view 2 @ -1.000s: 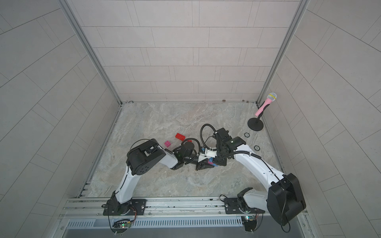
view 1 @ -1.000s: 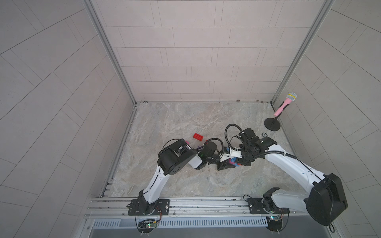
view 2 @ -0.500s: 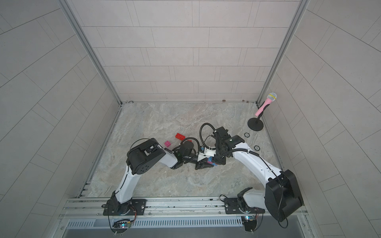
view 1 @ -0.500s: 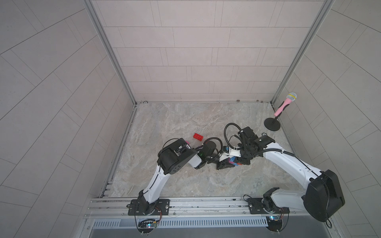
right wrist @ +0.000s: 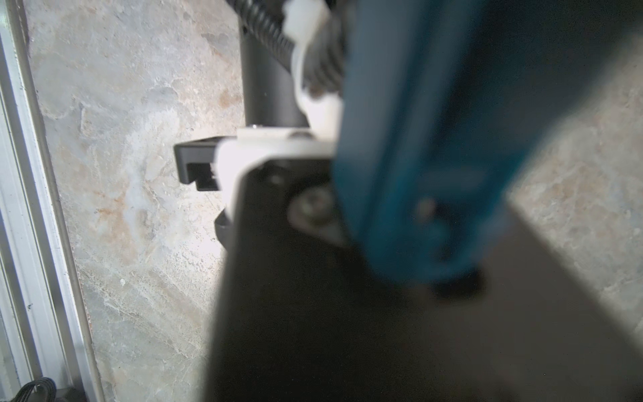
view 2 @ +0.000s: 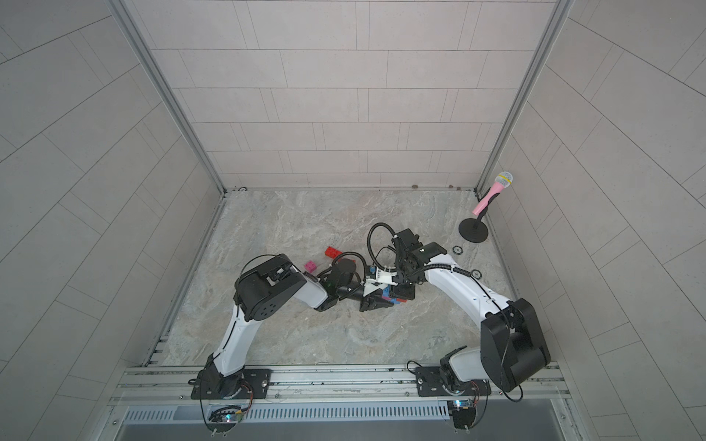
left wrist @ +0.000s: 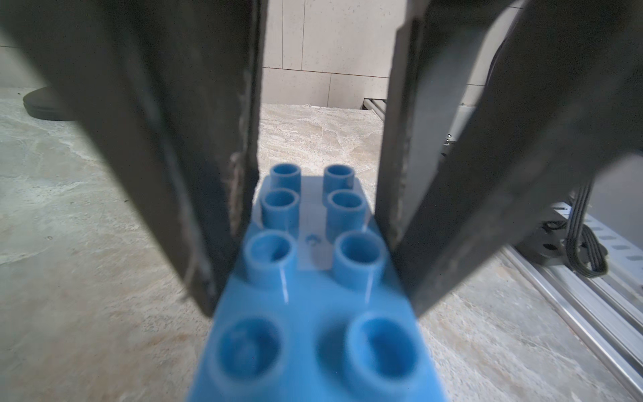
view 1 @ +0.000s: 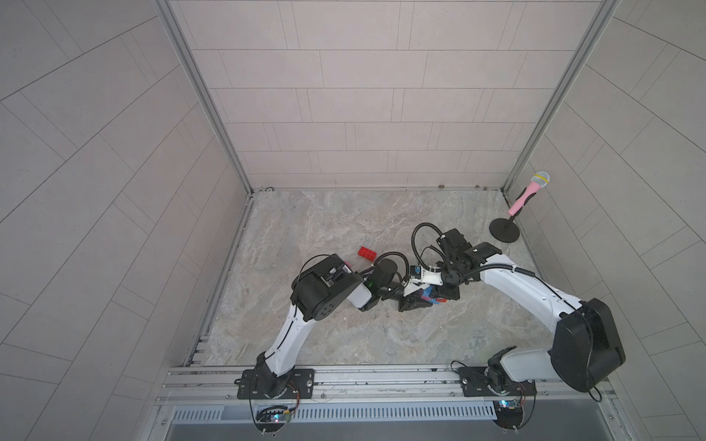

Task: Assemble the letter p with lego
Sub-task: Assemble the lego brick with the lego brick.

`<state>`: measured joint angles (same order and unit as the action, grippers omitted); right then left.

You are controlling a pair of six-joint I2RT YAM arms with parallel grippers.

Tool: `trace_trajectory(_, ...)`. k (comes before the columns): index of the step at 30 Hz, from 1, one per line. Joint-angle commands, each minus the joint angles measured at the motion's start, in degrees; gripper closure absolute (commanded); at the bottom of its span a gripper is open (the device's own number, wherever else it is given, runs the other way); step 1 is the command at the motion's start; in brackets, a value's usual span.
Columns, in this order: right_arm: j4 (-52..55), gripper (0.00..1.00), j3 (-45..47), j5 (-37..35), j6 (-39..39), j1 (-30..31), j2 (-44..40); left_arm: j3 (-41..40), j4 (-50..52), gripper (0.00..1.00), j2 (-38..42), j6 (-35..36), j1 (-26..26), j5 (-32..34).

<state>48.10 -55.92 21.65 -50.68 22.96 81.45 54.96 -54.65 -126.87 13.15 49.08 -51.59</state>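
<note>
In the left wrist view a long blue lego brick (left wrist: pixel 315 278), studs up, lies between the two dark fingers (left wrist: pixel 195 209) of my left gripper (left wrist: pixel 315 308), which is shut on its sides. In both top views the left gripper (view 1: pixel 414 301) (view 2: pixel 376 301) and right gripper (view 1: pixel 445 294) (view 2: pixel 403 294) meet mid-floor over a small blue, pink and red lego cluster (view 1: pixel 428 292) (view 2: pixel 386 292). The right wrist view shows a blurred blue brick (right wrist: pixel 417 139) held close against a dark finger (right wrist: pixel 348 313). I cannot tell whether it is the same brick.
A loose red brick (view 1: pixel 367 252) (view 2: pixel 332 251) and a pink brick (view 2: pixel 310 266) lie behind the left arm. A pink microphone on a black stand (view 1: pixel 504 229) (view 2: pixel 473 231) is at the back right. Two small rings (view 2: pixel 457 250) lie nearby. A metal rail (view 1: pixel 382 376) borders the front.
The right arm's elbow has swung slightly inward. Both grippers stay where they were at the bricks, with no change in their grip.
</note>
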Motion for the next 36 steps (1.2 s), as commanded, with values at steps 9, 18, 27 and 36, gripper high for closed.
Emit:
trace_trajectory(9,3.77,1.0,6.74,-7.86,0.75,2.1,10.8,-0.38,10.35,1.0,-3.28,1.1,2.25,4.13)
trace_trajectory(18,2.72,0.82,6.35,-6.78,1.76,1.32,6.76,-0.2,10.62,1.0,-3.37,1.09,2.23,4.07)
trace_trajectory(27,3.88,0.86,5.31,-5.03,1.64,1.16,9.03,0.15,11.48,1.0,-3.39,1.11,2.22,4.18)
trace_trajectory(36,5.6,0.92,4.52,-4.08,1.03,1.34,13.75,0.32,12.29,1.0,-3.17,1.36,2.24,4.22)
